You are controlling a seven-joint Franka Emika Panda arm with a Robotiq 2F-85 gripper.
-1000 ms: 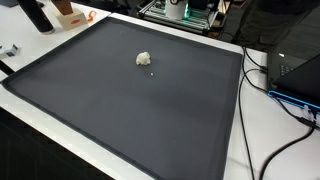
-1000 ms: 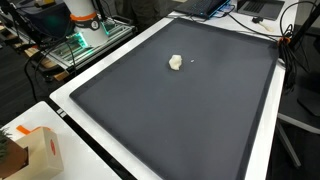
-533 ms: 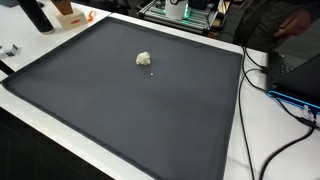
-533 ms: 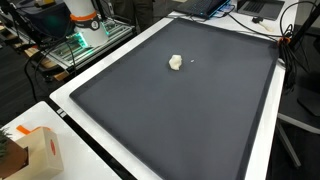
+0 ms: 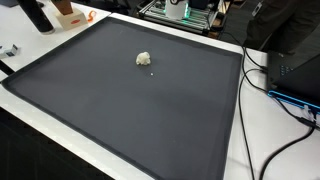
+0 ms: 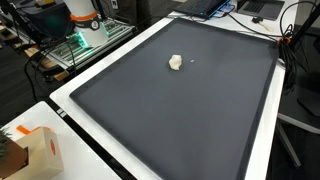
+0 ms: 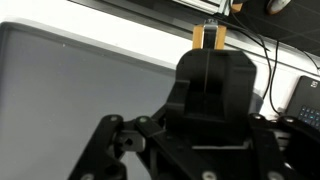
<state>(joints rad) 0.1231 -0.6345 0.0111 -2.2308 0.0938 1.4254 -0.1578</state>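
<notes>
**Pale lump alone on the mat, state of the claw unclear**

A small pale lump (image 5: 144,59) lies on a dark mat (image 5: 120,115) that covers most of a white table (image 6: 60,98). In both exterior views it sits at about twelve o'clock from the mat's middle, in the far half and well away from every edge. It looks crumpled and uneven (too small to tell what it is made of).

A tiny speck (image 5: 151,71) lies just beside the lump and apart from it. It sits at five o'clock from the lump in an exterior view, and at three o'clock (image 6: 191,60) where the lump (image 6: 176,62) is seen from across the table.

The gripper (image 7: 205,160) shows only in the wrist view. Its black body fills the middle of the picture and its linkages spread toward six o'clock. The fingertips are inside the picture, but I cannot tell how far the claw is released or clenched. The mat (image 7: 70,80) runs off at nine o'clock from the body. A yellow-orange piece (image 7: 208,38) stands at twelve o'clock, and cables (image 7: 266,75) curve down at two o'clock.

A cardboard box (image 6: 40,150) stands off the mat at seven o'clock in an exterior view.
</notes>
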